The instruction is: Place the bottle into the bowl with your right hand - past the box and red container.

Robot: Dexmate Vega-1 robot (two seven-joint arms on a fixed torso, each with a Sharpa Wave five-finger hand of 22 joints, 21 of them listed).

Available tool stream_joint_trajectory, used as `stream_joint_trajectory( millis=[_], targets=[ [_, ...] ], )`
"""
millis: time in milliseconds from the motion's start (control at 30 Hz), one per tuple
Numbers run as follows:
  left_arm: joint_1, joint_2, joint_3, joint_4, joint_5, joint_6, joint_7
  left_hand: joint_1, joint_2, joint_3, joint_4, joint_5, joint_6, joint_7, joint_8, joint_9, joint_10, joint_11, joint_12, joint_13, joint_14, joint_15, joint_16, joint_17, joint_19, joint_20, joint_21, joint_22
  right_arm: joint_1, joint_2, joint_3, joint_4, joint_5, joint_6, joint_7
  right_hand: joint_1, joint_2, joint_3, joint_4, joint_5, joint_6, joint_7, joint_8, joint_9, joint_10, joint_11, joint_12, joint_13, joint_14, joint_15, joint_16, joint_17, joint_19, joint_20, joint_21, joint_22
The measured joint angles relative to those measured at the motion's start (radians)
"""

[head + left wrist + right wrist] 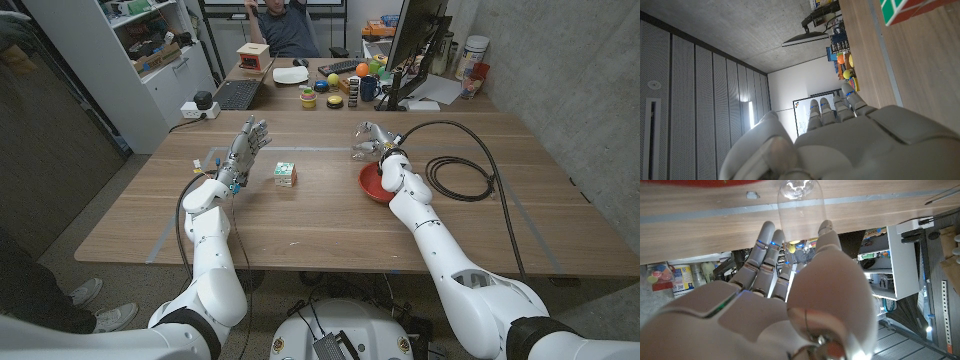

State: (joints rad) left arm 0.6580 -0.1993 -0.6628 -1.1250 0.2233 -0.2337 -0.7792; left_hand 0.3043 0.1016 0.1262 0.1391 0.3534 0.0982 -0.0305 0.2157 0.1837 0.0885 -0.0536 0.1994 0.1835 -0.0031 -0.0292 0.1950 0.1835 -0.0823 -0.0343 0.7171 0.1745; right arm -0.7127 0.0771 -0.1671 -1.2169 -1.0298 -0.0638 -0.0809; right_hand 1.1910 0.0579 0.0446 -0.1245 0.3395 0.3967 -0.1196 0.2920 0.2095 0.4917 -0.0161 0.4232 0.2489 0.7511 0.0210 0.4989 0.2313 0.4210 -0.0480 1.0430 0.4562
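A clear plastic bottle is on the wooden table just beyond the red bowl. My right hand reaches over the bowl to it. The fingers are along one side of the bottle and the thumb along the other, and I cannot tell whether they grip it. The small white, green and red box stands mid-table. To the left of the box my left hand is raised with its fingers apart, holding nothing.
A coiled black cable lies right of the bowl. A laptop, a monitor, cups and small toys crowd the far end of the table. A person sits behind it. Blue tape lines cross the tabletop.
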Motion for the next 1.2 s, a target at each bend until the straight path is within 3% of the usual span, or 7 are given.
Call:
stream_joint_trajectory(
  millis=[100,167,233,267,333,600,1200],
  targets=[
    [0.000,0.000,0.000,0.000,0.000,-0.001,0.001,0.000,0.000,0.000,0.000,0.000,0.000,0.000,-0.002,0.000,0.000,0.000,0.000,0.000,0.000,0.000,0.000,0.000,0.000,0.000,0.000,0.000,-0.002,-0.001,-0.002,0.000,-0.002,0.004,-0.011,0.010,-0.010,-0.027,0.013,-0.011,0.097,-0.014,0.015,0.001,0.064,0.027,0.040,0.028,0.026,0.004,0.057,0.003,-0.034,0.006,0.042,0.001],
    [0.000,0.000,0.000,0.000,0.001,-0.001,0.002,0.000,0.000,0.000,0.000,0.000,0.000,0.000,-0.007,0.000,0.000,0.000,0.000,0.000,0.000,0.000,0.000,0.000,0.000,0.000,0.000,0.000,-0.004,-0.002,-0.002,0.000,-0.002,0.008,-0.021,0.010,-0.010,-0.050,0.033,-0.013,0.137,0.006,0.033,0.009,0.111,0.050,0.067,0.050,0.052,0.002,0.102,0.017,-0.057,0.007,0.073,0.002],
    [0.000,0.000,-0.001,0.001,0.001,-0.002,0.002,0.000,0.000,0.000,0.000,0.000,0.000,0.000,-0.007,0.000,0.000,0.000,0.000,0.000,0.000,0.000,0.000,0.000,0.000,0.000,-0.002,0.000,-0.006,-0.002,-0.002,0.000,-0.002,0.013,-0.029,0.009,-0.010,-0.069,0.049,-0.019,0.153,0.022,0.039,0.022,0.138,0.077,0.088,0.068,0.057,0.000,0.129,0.274,-0.065,0.005,0.094,0.002],
    [0.000,0.000,-0.001,0.001,0.001,-0.002,0.003,0.000,0.000,0.000,0.000,0.000,0.000,0.000,-0.007,0.000,0.000,0.000,0.000,0.000,0.000,0.000,0.000,0.000,0.000,0.000,-0.004,0.000,-0.007,-0.002,-0.002,0.000,-0.001,0.019,-0.035,0.009,-0.010,-0.077,0.057,-0.019,0.156,0.025,0.039,0.027,0.141,0.081,0.088,0.068,0.109,-0.041,0.151,0.395,-0.067,0.003,0.109,0.005],
    [0.000,0.000,-0.001,0.001,0.002,-0.003,0.004,0.000,0.000,0.000,0.000,0.000,0.000,0.000,-0.007,0.000,0.000,0.000,0.000,0.000,0.000,0.000,0.000,0.000,0.000,0.000,-0.004,0.000,-0.009,-0.003,-0.001,0.001,0.000,0.027,-0.049,0.009,-0.010,-0.091,0.069,-0.019,0.156,0.025,0.039,0.032,0.143,0.082,0.088,0.068,0.172,-0.127,0.166,0.454,-0.075,-0.005,0.124,-0.003],
    [-0.001,0.001,-0.001,0.005,0.003,-0.005,0.005,0.000,0.000,0.000,0.000,0.000,0.000,0.000,-0.007,0.000,0.000,0.000,0.000,0.000,0.000,0.000,0.000,0.000,0.000,0.000,-0.004,0.000,-0.012,-0.003,0.004,0.009,0.012,0.059,-0.092,0.009,-0.010,-0.114,0.091,-0.020,0.156,0.025,0.039,0.042,0.151,0.089,0.090,0.099,0.195,-0.159,0.175,0.494,-0.065,0.005,0.163,-0.007],
    [-0.020,0.016,-0.009,0.041,0.003,-0.019,0.005,0.000,0.000,-0.003,-0.003,0.000,-0.004,-0.004,-0.007,0.000,0.000,0.000,0.000,0.000,0.000,0.000,0.000,0.000,0.000,0.000,-0.008,0.000,-0.004,-0.001,0.004,0.012,0.013,0.072,-0.115,0.009,-0.009,-0.123,0.082,-0.024,0.156,0.026,0.039,0.058,0.152,0.091,0.092,0.117,0.200,-0.157,0.175,0.508,-0.065,0.005,0.189,-0.016]
  ],
)
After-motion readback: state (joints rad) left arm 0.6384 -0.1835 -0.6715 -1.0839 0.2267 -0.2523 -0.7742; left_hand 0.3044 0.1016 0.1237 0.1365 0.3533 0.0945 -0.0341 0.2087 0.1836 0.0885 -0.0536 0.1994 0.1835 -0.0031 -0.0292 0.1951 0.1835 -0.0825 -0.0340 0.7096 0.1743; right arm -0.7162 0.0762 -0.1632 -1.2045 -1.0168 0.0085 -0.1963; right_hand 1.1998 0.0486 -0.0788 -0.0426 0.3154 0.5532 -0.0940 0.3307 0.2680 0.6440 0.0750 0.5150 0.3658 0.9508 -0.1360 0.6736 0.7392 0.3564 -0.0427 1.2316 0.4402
